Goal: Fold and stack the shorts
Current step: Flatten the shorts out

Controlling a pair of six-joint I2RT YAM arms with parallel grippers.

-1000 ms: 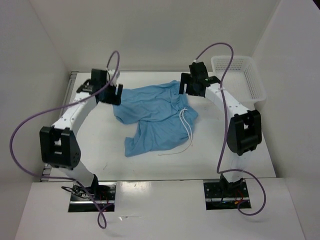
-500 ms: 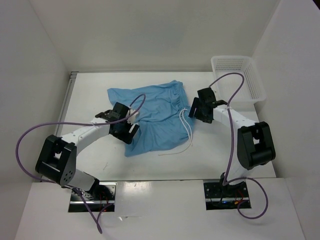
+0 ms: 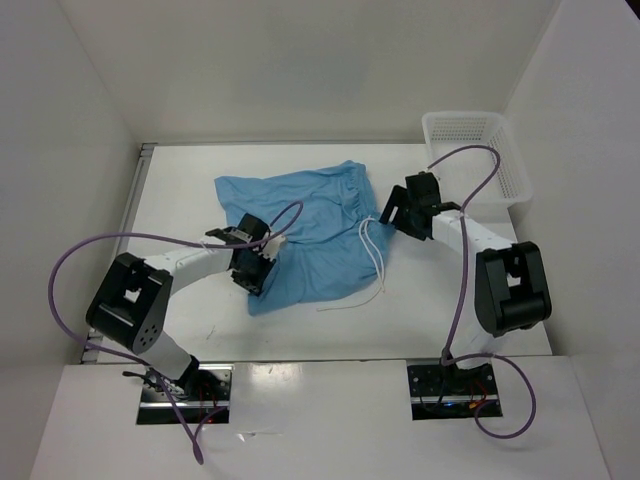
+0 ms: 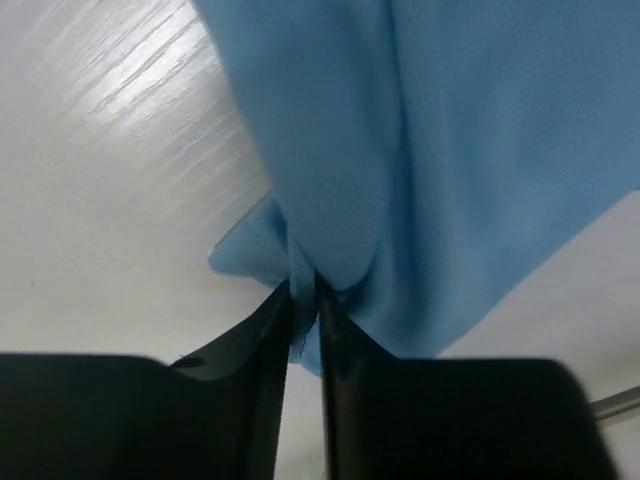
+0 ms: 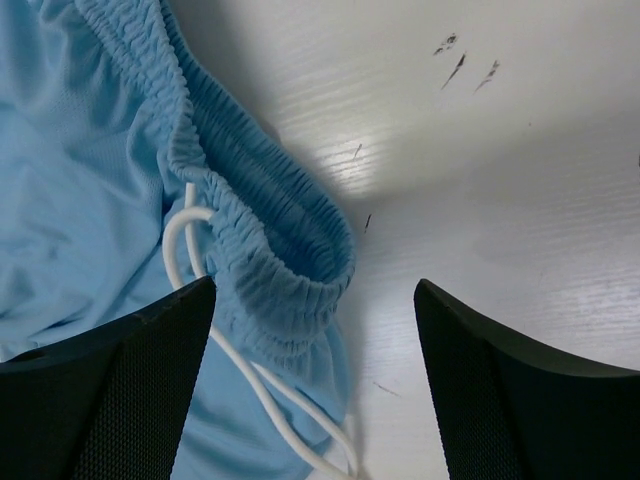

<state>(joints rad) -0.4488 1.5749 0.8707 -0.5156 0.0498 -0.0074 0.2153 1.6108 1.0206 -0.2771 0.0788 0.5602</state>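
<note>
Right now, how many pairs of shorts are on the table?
1. The shorts lie in the middle of the table, their near-left edge pinched by the left fingers. A second pair could hide underneath.

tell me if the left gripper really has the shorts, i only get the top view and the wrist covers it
Observer: Yes. The left wrist view shows the left gripper pinched on a bunched fold of the shorts, fingers almost together.
Operator: and the right one
Observer: In its wrist view the right gripper is open above the end of the waistband, gripping nothing.
Operator: drawstring in the way
Observer: The drawstring loops out by the waistband, close beside one finger.
</note>
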